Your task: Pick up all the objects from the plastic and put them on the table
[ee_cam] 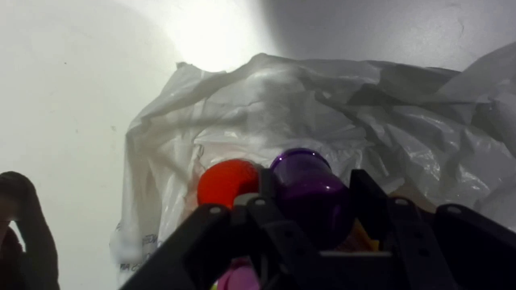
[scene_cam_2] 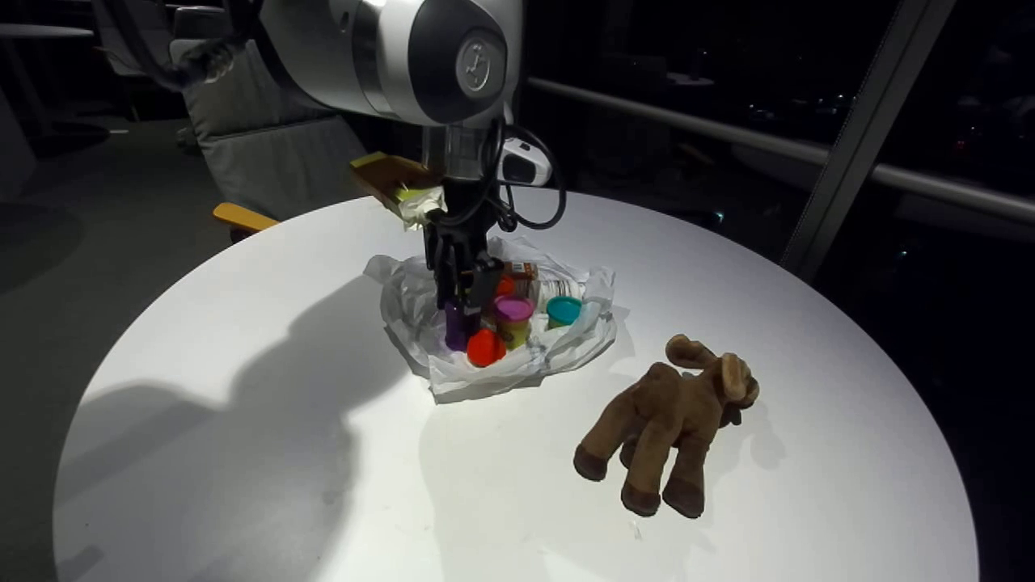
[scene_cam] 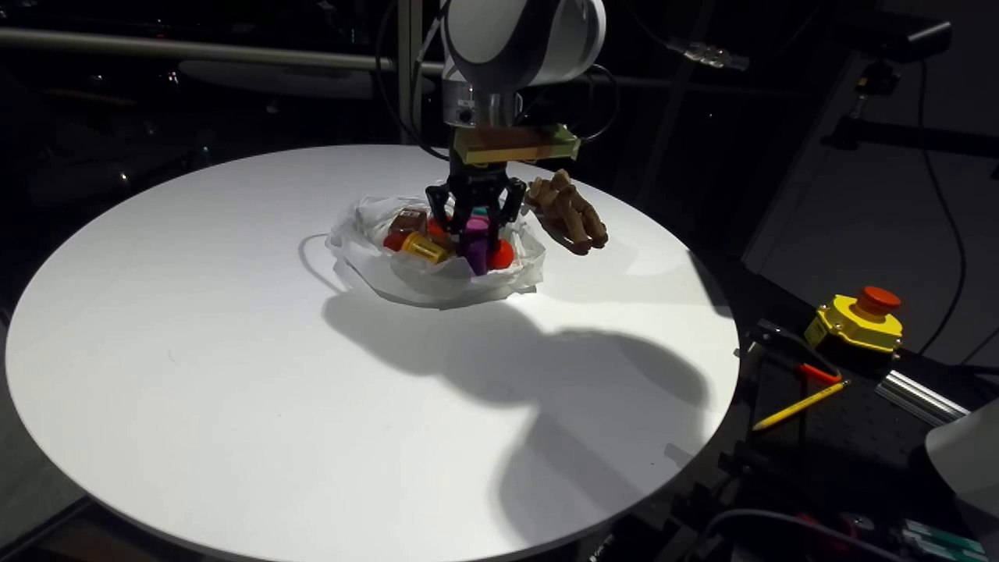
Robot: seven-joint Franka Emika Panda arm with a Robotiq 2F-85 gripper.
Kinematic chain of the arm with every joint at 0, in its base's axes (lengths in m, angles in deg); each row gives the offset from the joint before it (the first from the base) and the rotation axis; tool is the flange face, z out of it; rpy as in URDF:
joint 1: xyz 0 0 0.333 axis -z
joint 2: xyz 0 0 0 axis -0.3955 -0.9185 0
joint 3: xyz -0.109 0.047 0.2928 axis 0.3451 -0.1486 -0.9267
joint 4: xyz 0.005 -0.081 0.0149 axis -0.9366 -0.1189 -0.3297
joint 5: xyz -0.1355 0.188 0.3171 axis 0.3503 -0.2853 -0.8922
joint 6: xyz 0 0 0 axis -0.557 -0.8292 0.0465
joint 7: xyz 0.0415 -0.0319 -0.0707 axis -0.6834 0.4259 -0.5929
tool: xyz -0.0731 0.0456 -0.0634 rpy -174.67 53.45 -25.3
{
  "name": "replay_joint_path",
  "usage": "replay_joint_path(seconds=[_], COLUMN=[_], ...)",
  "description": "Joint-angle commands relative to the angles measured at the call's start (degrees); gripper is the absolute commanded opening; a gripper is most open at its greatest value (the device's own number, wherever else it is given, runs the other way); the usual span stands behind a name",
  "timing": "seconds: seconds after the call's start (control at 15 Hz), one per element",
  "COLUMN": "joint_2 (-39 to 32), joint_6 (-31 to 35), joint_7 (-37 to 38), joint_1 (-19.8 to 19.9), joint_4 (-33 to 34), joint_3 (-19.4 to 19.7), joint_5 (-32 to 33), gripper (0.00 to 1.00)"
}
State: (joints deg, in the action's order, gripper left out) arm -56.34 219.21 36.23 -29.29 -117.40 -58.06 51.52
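Round white worktop (scene_cam: pixel 187 367), partly in shadow. Part-open fingers (ee_cam: pixel 367 195) straddle the purple container (ee_cam: pixel 310 197) on the crumpled plastic (ee_cam: pixel 258 112); whether they grip it cannot be told. Step in hand, apparently: grasping. Next: straight lift, placement on the worktop.

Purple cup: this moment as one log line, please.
fingers: flanking purple cup, grip unclear | purple cup: within plastic | brown plush toy: on table

In your wrist view, the gripper (ee_cam: pixel 312 181) hides part of the pink-lidded tub (ee_cam: pixel 242 278) on the plastic bag (ee_cam: pixel 266 104); the frame edge crops the plush animal (ee_cam: pixel 37 231) beside the bag.
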Motion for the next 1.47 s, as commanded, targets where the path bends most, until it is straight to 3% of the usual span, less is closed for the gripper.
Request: replay_joint_path(seconds=[0.0, 0.27, 0.53, 0.87, 1.4], joint_2=[6.46, 16.49, 26.09, 23.45, 14.17], joint_6=[-0.65, -2.83, -5.51, 0.3, 11.33], joint_7=[3.81, 7.95, 6.61, 4.29, 7.87], joint_1=[-3.89, -8.26, -9.25, -8.04, -10.87], joint_4=[-4.91, -12.59, -19.8, -21.75, -22.91], joint_3=[3.05, 3.13, -3.21, -8.92, -7.4], joint_5=[2.25, 7.82, 6.96, 2.31, 6.81], gripper=[0.25, 0.25, 0.25, 0.25, 0.25])
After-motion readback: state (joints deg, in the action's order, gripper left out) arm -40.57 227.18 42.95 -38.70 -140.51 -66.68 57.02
